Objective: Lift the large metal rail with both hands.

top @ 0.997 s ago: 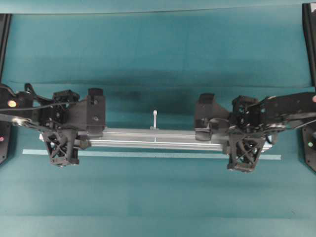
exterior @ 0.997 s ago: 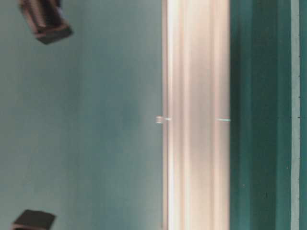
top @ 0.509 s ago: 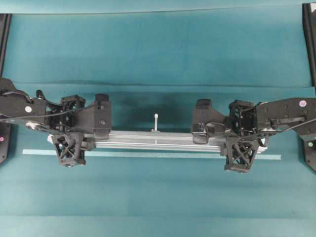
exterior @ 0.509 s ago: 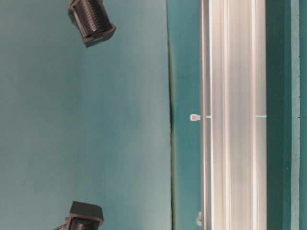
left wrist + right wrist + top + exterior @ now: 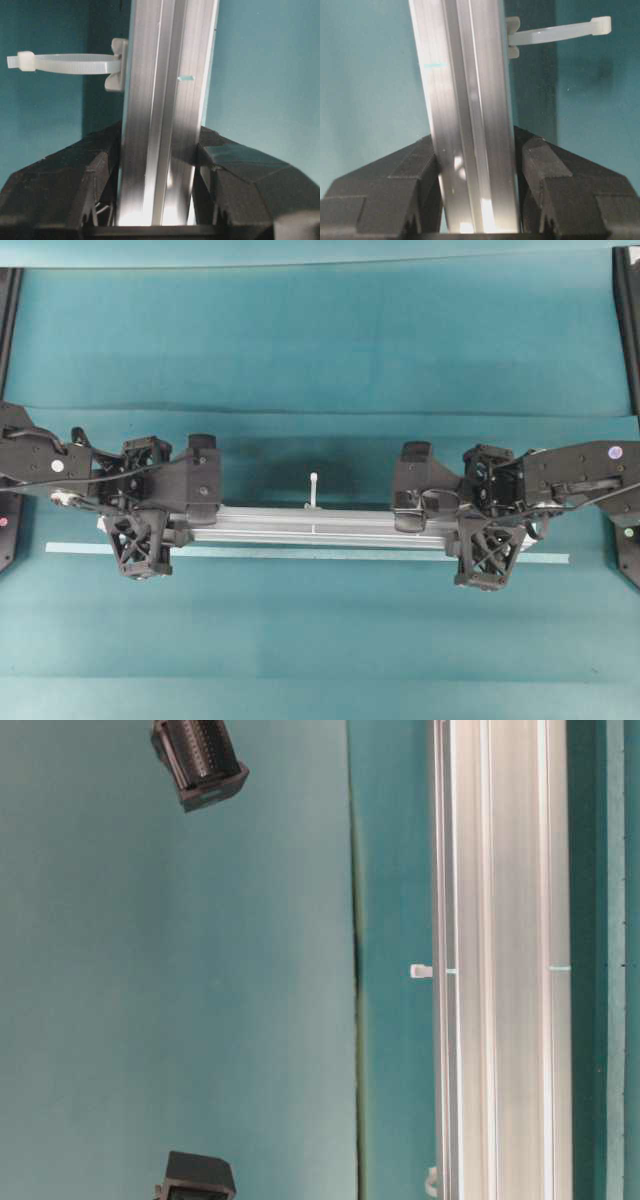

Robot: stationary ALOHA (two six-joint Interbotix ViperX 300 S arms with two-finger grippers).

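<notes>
The large metal rail (image 5: 320,523) (image 5: 500,960) is a long silver grooved bar lying left to right over the teal cloth. My left gripper (image 5: 150,527) is shut on it near its left end, with black fingers (image 5: 100,170) pressed against both sides of the rail (image 5: 165,100). Near the right end, my right gripper (image 5: 480,532) is shut on it the same way, its fingers (image 5: 540,170) tight against the rail (image 5: 465,100). A white peg-like tie (image 5: 313,488) (image 5: 70,63) (image 5: 555,31) sticks out of the far edge at mid-length. Whether the rail touches the cloth I cannot tell.
A thin pale tape strip (image 5: 300,553) (image 5: 613,960) lies on the cloth just in front of the rail, parallel to it. Black arm bases stand at the left edge (image 5: 8,530) and right edge (image 5: 628,540). Black arm parts (image 5: 200,760) show above the rail in the table-level view.
The rail has come down towards the cloth with both grippers still shut on it; most of the drop came early, then it slowed. Both arms look smaller from overhead.
</notes>
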